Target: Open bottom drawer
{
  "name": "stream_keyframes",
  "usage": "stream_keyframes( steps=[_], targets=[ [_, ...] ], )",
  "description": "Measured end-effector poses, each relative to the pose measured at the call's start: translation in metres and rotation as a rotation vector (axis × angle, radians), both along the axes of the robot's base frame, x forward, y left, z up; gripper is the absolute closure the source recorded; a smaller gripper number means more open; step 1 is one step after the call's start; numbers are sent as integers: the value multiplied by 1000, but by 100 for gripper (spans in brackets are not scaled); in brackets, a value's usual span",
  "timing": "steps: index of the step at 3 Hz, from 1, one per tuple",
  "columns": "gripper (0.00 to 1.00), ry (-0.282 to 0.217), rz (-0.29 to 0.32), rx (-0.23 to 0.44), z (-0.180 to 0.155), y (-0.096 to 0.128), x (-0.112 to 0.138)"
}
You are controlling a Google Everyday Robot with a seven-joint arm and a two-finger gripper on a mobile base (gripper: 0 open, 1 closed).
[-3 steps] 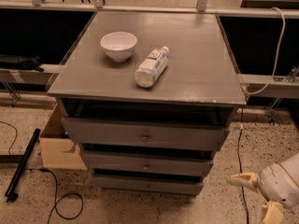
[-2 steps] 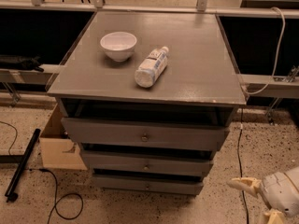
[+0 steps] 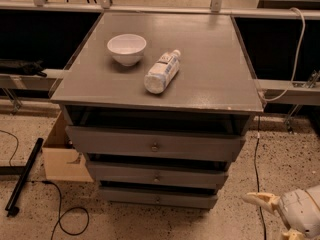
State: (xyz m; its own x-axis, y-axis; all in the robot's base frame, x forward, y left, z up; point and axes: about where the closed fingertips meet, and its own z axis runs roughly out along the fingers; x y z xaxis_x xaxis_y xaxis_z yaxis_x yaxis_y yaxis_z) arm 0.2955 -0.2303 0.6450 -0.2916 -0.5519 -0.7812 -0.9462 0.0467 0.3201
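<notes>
The bottom drawer (image 3: 125, 194) is the narrowest grey front of three, low on the grey cabinet, with a small round knob (image 3: 158, 199) at its centre. It stands nearly flush, while the top drawer (image 3: 115, 140) and the middle drawer (image 3: 120, 173) stick out a little more. My gripper (image 3: 276, 217) is at the bottom right, low over the floor, to the right of the bottom drawer and apart from it. Its pale fingers (image 3: 260, 199) are spread, with nothing between them.
A white bowl (image 3: 127, 48) and a plastic bottle (image 3: 161, 72) lying on its side rest on the cabinet top (image 3: 210, 59). A cardboard box (image 3: 62, 159) stands left of the cabinet. Black cables (image 3: 60, 216) and a black bar (image 3: 22, 176) lie on the speckled floor.
My gripper and wrist have sunk slightly lower at the bottom right. The drawers, bowl and bottle have not moved.
</notes>
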Motion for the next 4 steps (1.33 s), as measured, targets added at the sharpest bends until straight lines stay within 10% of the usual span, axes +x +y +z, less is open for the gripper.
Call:
stream_keyframes(
  steps=[4],
  targets=[
    [0,-80,-80,153,-21,47,42]
  ],
)
